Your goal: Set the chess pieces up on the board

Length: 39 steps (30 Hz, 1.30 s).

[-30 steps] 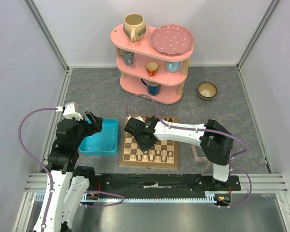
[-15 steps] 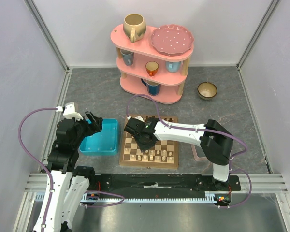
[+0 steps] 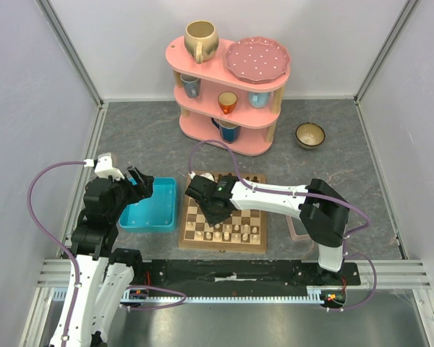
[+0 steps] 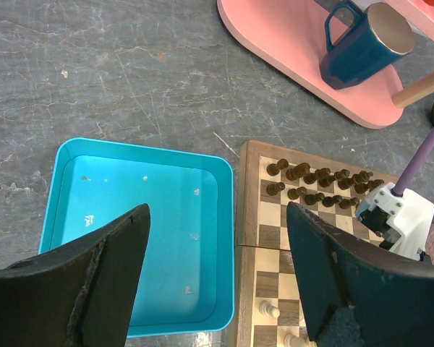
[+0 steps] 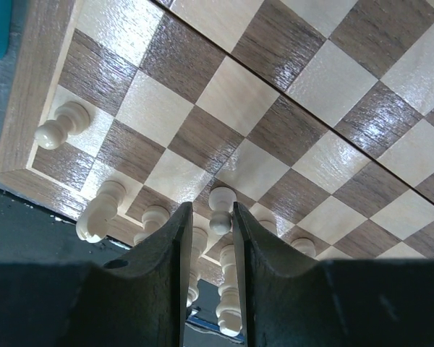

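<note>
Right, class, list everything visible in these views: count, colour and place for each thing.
board: one, light and dark brown checks, near centre
cream chess pieces: many, on the board's near rows
dark chess pieces: many, brown, on its far rows
turquoise tray: one, left of the board
pink-rimmed tray: one, clear, right of the board
shelf: one, pink, three tiers, far centre
beige mug: one, top tier
plate: one, pink, dotted, top tier
cups: three, two blue, one orange, middle tier
dark blue mug: one, bottom tier
bowl: one, brown, right of the shelf
left gripper: black, jaws open above the turquoise tray
right gripper: black, jaws slightly open around a cream piece
</note>
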{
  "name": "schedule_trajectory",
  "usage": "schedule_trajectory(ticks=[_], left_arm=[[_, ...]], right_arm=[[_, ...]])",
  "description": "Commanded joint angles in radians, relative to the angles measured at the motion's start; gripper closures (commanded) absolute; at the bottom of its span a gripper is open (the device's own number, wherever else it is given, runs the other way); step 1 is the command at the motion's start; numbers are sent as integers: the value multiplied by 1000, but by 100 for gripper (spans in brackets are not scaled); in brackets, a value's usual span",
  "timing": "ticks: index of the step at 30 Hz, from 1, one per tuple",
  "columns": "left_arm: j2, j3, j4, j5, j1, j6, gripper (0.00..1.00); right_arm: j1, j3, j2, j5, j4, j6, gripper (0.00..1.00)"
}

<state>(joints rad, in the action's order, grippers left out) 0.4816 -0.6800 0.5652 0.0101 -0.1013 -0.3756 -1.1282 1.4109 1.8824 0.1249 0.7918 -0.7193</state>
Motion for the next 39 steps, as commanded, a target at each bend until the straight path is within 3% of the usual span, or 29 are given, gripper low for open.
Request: schedule_trajectory(ticks=[1, 24, 39], left_arm=[[-8, 7, -53, 13, 2, 20, 18], [-6, 7, -53, 13, 2, 21, 17], [-8, 8, -53, 13, 2, 21, 17]], right_arm=[[5, 16, -23, -19, -39, -12, 64], [15, -1, -34, 7, -22, -12, 59], [15, 3, -32, 30, 26, -3, 60]])
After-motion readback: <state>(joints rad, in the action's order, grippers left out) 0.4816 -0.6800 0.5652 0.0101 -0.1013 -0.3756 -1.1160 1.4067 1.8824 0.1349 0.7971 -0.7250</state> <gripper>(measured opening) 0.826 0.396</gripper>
